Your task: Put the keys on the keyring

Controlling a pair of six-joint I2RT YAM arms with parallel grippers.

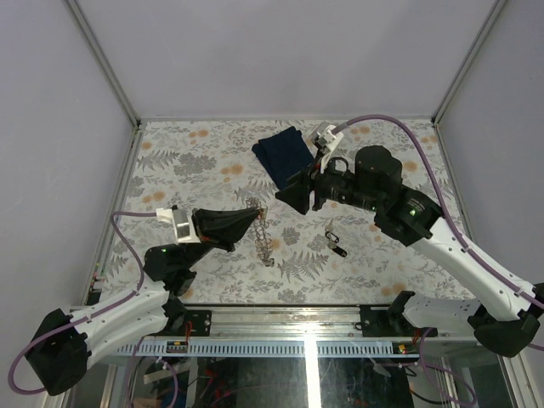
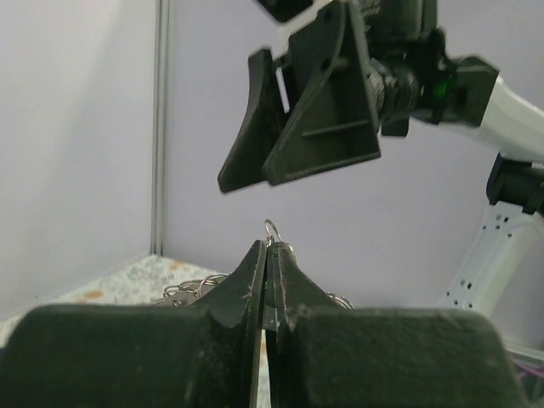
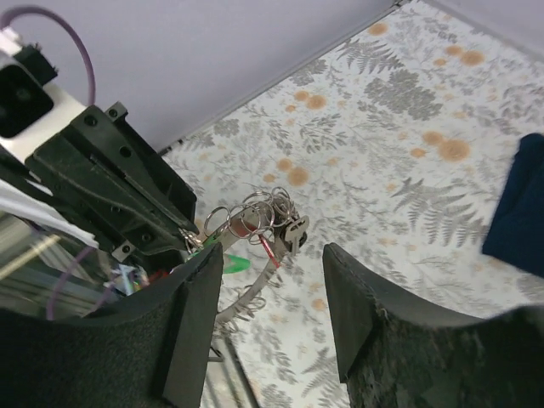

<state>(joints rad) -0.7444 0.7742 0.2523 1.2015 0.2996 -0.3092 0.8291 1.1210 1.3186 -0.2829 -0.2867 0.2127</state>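
My left gripper [image 1: 248,221] is shut on the keyring [image 1: 261,229], a silvery chain-like loop that hangs from its tips down to the table. In the left wrist view the fingers [image 2: 255,280] are pressed together with a thin wire ring [image 2: 272,228] poking out above them. In the right wrist view the keyring [image 3: 270,255] carries several small rings, a grey key [image 3: 295,231], and red and green pieces. My right gripper [image 1: 297,197] is open and empty, just right of and above the keyring [image 3: 272,272]. A small silvery key with a black tag lies on the table.
A dark blue folded cloth [image 1: 285,153] lies at the back centre, behind the right gripper. The floral table top [image 1: 204,161] is bounded by grey walls and a metal rail [image 1: 280,310] at the near edge.
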